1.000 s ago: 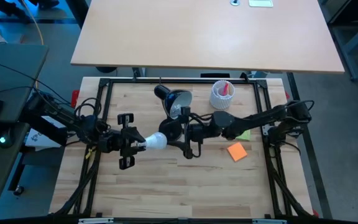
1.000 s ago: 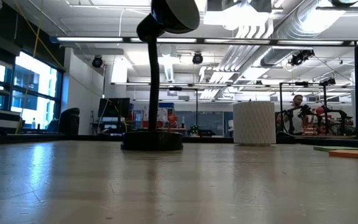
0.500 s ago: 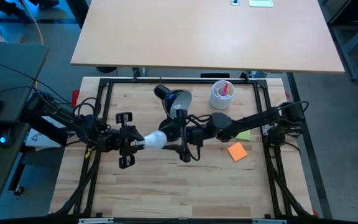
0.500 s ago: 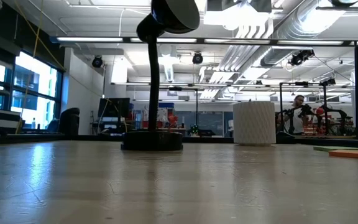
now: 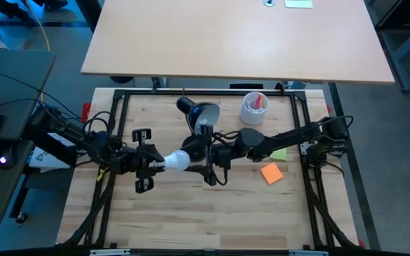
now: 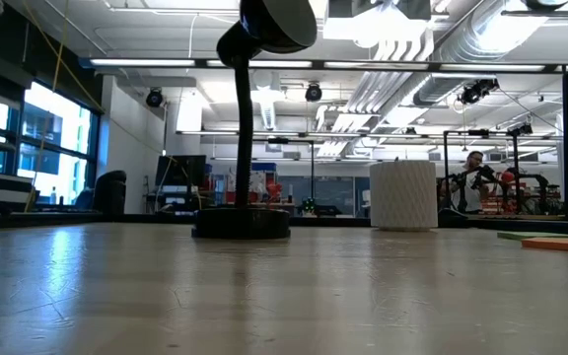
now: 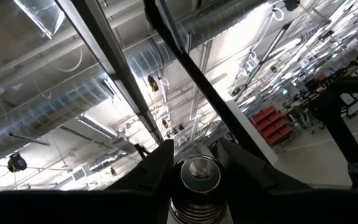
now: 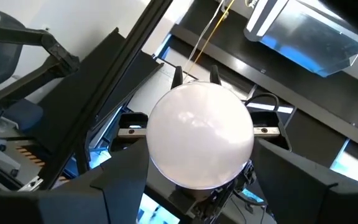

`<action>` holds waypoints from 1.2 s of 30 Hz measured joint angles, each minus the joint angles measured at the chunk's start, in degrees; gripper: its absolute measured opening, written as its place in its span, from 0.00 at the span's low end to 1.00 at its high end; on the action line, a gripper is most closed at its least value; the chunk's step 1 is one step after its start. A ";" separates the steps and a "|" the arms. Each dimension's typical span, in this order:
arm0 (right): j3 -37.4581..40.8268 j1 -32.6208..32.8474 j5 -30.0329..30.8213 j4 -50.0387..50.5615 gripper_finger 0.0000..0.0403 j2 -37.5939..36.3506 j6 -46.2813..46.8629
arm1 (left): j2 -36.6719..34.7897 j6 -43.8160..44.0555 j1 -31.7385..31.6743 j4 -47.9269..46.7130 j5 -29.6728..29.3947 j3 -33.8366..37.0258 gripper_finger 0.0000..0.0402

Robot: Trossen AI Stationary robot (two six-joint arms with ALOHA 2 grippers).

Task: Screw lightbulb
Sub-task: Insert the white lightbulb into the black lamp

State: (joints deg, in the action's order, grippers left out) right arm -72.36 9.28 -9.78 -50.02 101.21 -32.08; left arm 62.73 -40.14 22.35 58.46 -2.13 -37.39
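Observation:
The lightbulb (image 5: 177, 161), a white globe with a silvery screw base, hangs in the air over the table's middle, in front of the black desk lamp (image 5: 202, 115). My left gripper (image 5: 155, 161) is shut on the bulb's base end. My right gripper (image 5: 193, 159) reaches in from the right and is open. Its two fingers stand close on either side of the white globe (image 8: 199, 134); I cannot tell whether they touch it. The lamp's round foot (image 6: 242, 223) rests on the table, with its head (image 6: 276, 22) high above. Neither gripper shows in the low view. My left gripper pinches the bulb's silvery screw base (image 7: 195, 186) between its two fingers (image 7: 159, 169), one on each side. It comes from the table's left, slanting upward. The bulb is lifted clear of the table, with its globe pointing toward the right gripper.
A white ribbed cup (image 5: 254, 109) holding a red item stands at the far right, behind my right arm. An orange note (image 5: 271, 173) and a green note (image 5: 280, 153) lie on the table at the right. The wooden table's near half (image 5: 205, 213) is bare.
My right gripper has edged a little toward the table's left, closer around the bulb's globe, and has turned slightly. The bulb has kept its place.

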 joint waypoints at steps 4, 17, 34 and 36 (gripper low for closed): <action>0.00 0.00 0.02 0.23 0.71 0.00 -2.80 | 0.08 -0.03 -0.02 -0.30 -0.33 0.00 0.26; -0.07 0.13 0.79 -0.26 0.78 0.00 -2.80 | 0.25 -0.61 -0.15 -1.09 -2.69 0.17 0.26; -0.09 0.05 7.45 6.46 0.63 -1.64 -2.32 | -0.94 1.48 0.38 -4.38 -15.30 0.05 0.36; -0.07 0.28 11.09 11.05 0.63 -3.30 -2.44 | -2.02 1.02 0.91 -7.74 -21.55 0.03 0.40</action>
State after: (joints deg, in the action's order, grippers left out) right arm -72.42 9.56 1.31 -38.97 97.90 -34.52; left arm 60.71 -39.12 23.26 50.72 -23.67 -37.35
